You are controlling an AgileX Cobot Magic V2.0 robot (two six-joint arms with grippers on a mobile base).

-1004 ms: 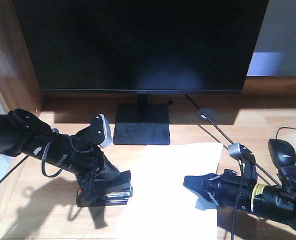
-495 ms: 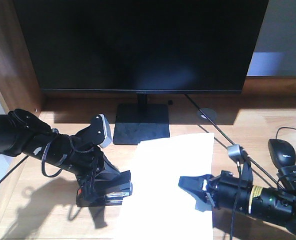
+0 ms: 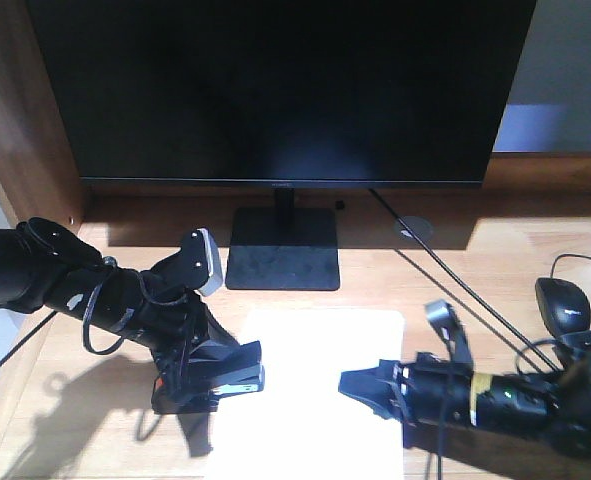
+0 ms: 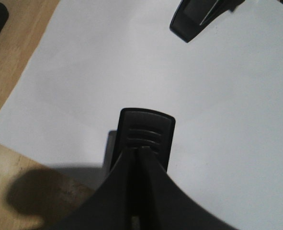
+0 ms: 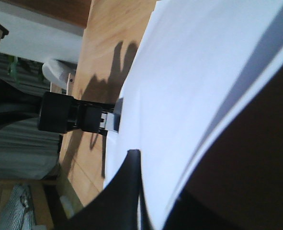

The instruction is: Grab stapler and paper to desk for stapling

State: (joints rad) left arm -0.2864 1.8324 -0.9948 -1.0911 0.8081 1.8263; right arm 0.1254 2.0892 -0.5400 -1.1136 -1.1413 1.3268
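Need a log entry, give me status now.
Left gripper shut on black stapler. Right gripper shut on white paper sheet. Nothing blocking.

Plain white paper (image 3: pixel 310 390); black stapler (image 3: pixel 220 375) with a silvery metal strip; light-wood grained table (image 3: pixel 495 260); black monitor (image 3: pixel 280 90).

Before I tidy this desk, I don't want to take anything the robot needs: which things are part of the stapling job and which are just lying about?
In the job:
stapler, in the left gripper
paper, in the right gripper
desk

Lying about:
monitor and its stand
mouse
cable
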